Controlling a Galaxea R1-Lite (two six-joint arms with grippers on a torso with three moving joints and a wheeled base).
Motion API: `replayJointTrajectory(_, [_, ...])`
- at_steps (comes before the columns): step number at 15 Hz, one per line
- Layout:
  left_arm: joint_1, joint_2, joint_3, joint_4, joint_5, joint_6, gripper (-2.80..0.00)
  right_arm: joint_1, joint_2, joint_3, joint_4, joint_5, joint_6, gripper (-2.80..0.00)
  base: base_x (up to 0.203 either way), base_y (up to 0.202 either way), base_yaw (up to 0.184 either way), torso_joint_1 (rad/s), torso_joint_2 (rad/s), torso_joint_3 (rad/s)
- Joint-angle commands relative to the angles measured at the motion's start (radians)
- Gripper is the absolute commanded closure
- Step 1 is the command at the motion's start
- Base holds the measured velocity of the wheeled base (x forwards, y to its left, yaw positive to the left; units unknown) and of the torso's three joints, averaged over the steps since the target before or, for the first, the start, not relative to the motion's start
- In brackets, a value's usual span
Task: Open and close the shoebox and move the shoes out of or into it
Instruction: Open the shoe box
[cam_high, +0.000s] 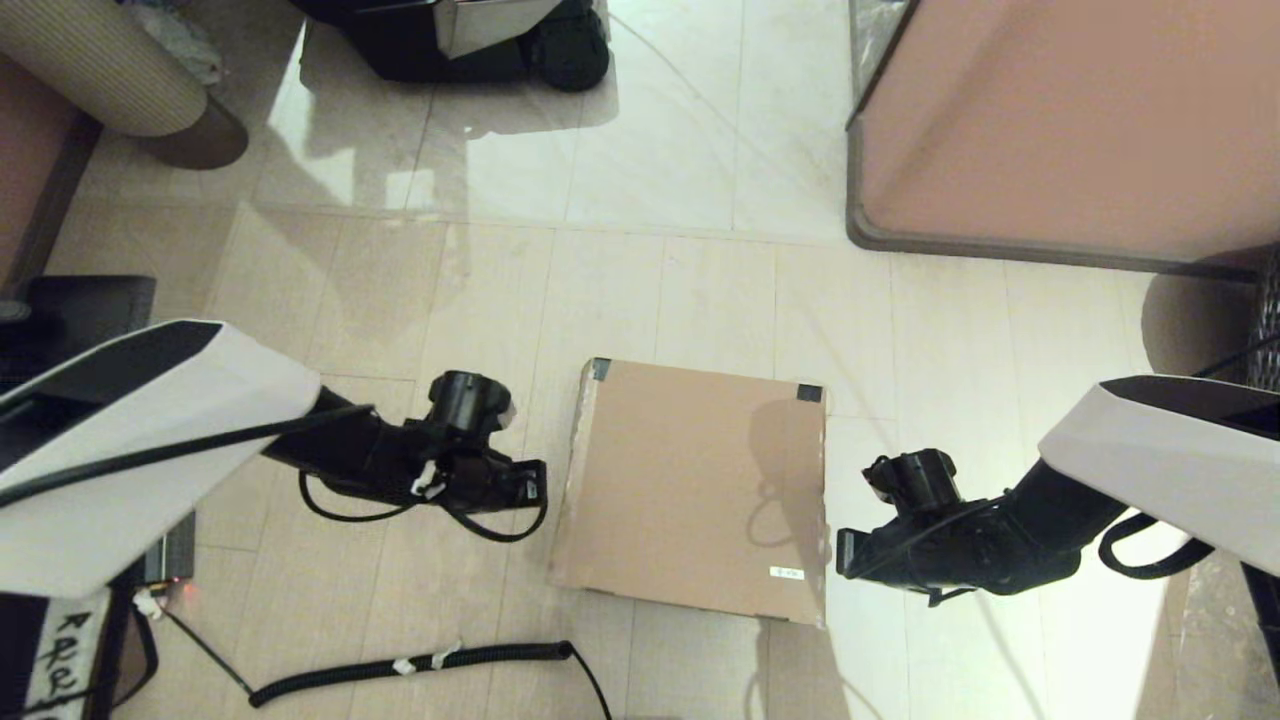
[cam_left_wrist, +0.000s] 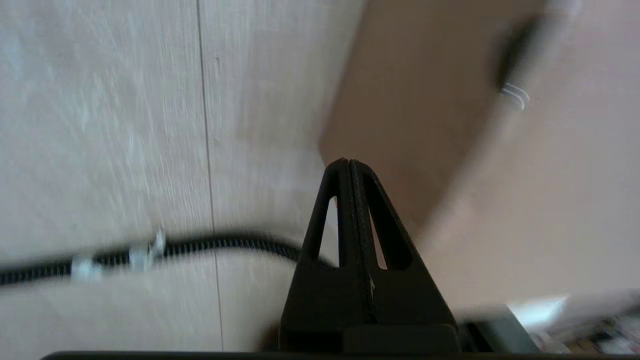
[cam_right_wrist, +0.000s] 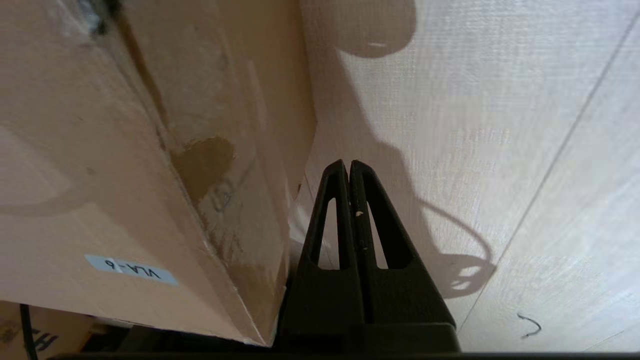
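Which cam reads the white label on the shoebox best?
Right wrist view: the white label fills enough of the frame that its print shows on the shoebox lid. Head view has the label only as a tiny strip. Left wrist view doesn't show it.

A black coiled cable (cam_high: 420, 662) is lying on the pale tiled floor (cam_high: 660, 180), while a large pinkish cabinet (cam_high: 1080, 120) and a beige ribbed cylinder (cam_high: 100, 70) are standing further away.
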Motion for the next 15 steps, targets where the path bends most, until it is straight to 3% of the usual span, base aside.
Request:
replayJointTrajectory(1, [-0.003, 0.088, -0.027, -0.061, 0.001, 0.013, 0.00, 0.002, 0.025, -0.001, -0.040, 0.000, 0.003, 0.00, 0.000, 0.000, 0.000, 0.000, 0.00, 0.000])
replayJointTrajectory(3, [-0.014, 0.128, -0.060, -0.063, 0.007, 0.016, 0.00, 0.002, 0.059, -0.002, -0.116, -0.005, 0.006, 0.00, 0.000, 0.000, 0.000, 0.000, 0.00, 0.000])
replayJointTrajectory(7, [-0.034, 0.171, -0.114, -0.053, 0.056, 0.018, 0.00, 0.005, 0.076, -0.027, -0.120, -0.006, 0.009, 0.00, 0.000, 0.000, 0.000, 0.000, 0.00, 0.000])
replayJointTrajectory(10, [-0.041, 0.176, -0.125, -0.053, 0.057, 0.011, 0.00, 0.006, 0.079, -0.041, -0.116, -0.008, -0.005, 0.00, 0.000, 0.000, 0.000, 0.000, 0.00, 0.000])
replayJointTrajectory(13, [-0.068, 0.159, -0.143, -0.043, 0.055, -0.069, 0.00, 0.008, 0.073, -0.056, -0.100, -0.008, -0.022, 0.00, 0.000, 0.000, 0.000, 0.000, 0.00, 0.000])
replayJointTrajectory(15, [-0.076, 0.139, -0.138, -0.018, 0.054, -0.080, 0.00, 0.007, 0.068, -0.056, -0.086, -0.008, -0.042, 0.00, 0.000, 0.000, 0.000, 0.000, 0.00, 0.000])
